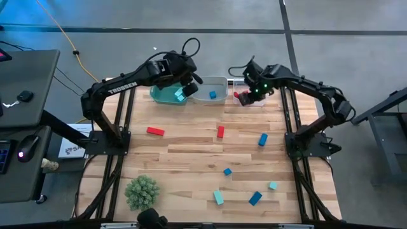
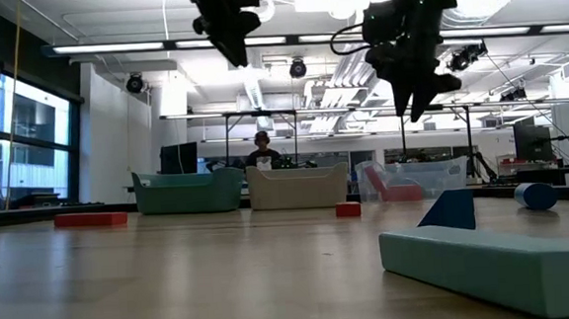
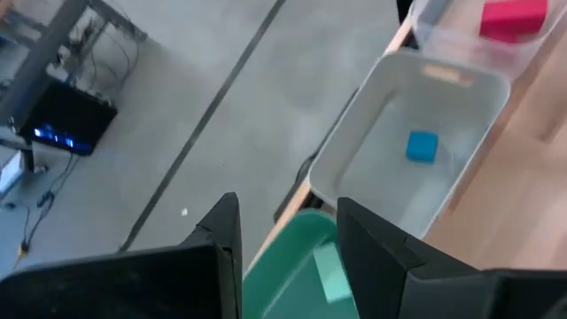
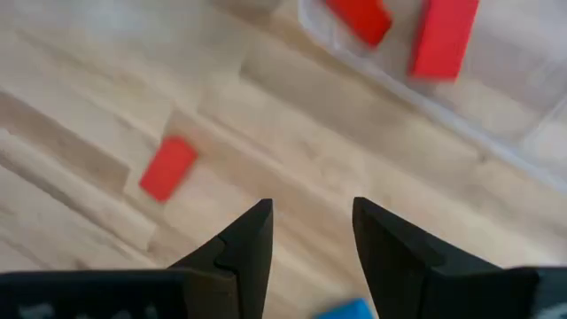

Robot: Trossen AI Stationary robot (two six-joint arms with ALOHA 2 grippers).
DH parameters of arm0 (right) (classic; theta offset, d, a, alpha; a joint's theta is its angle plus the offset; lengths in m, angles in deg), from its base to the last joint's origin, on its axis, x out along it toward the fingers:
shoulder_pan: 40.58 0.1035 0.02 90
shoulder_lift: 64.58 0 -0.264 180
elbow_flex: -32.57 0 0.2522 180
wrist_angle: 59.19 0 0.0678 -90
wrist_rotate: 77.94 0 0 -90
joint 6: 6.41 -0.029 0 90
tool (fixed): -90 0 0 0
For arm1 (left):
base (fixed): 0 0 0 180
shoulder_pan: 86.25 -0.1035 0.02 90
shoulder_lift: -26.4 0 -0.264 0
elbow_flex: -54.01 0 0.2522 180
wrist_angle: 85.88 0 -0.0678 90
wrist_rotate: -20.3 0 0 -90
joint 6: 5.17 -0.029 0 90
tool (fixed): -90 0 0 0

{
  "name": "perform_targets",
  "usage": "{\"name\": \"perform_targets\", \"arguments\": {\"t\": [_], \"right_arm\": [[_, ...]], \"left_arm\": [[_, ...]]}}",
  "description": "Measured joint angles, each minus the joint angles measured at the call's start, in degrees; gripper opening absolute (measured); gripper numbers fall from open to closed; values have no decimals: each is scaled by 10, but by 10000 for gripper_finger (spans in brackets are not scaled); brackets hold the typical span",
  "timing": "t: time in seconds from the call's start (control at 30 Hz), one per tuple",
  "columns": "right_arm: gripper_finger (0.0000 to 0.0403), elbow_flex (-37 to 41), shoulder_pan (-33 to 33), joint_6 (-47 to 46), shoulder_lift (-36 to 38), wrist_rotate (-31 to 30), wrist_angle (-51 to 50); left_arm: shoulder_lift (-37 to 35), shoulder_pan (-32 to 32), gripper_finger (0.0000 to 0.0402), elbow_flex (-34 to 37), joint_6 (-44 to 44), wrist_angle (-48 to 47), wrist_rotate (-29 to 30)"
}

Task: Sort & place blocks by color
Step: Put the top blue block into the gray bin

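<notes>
Three bins stand along the table's far edge: a teal bin (image 1: 166, 95), a white bin (image 1: 213, 90) and a clear bin (image 1: 251, 98). My left gripper (image 3: 288, 208) hangs open high over the teal bin, where a teal block (image 3: 332, 275) lies. A blue cube (image 3: 423, 146) lies in the white bin. My right gripper (image 4: 310, 208) hangs open above the table beside the clear bin, which holds red blocks (image 4: 440, 35). A red block (image 4: 168, 168) lies on the wood below it. More loose blocks lie on the table: a red bar (image 1: 155, 131), blue ones (image 1: 262, 139) and teal ones (image 1: 218, 197).
A green spiky ball (image 1: 141, 191) sits near the front left corner. In the low view a teal bar (image 2: 499, 260) lies close to the camera, and a person sits in the room beyond the bins. The table's left half holds little besides the red bar.
</notes>
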Motion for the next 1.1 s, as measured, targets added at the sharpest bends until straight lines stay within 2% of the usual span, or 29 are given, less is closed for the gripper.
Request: {"name": "perform_targets", "arguments": {"t": [0.17,0.37,0.47,0.7,0.87,1.1], "right_arm": [[147,1,62,-79,0,-29,-30],[147,2,141,-198,0,-41,-49],[147,2,184,-254,0,-42,-54],[147,2,289,-381,0,-45,-56],[151,2,349,-496,0,-85,-57],[181,2,402,-631,0,-137,-68]], "left_arm": [[0,-8,108,0,31,-82,-16],[0,-18,108,0,66,-139,-122],[-2,-17,108,0,64,-167,-154],[-3,-7,108,0,25,-181,-186],[-3,-9,108,0,16,-181,-186],[-3,-8,108,0,14,-181,-187]]}}
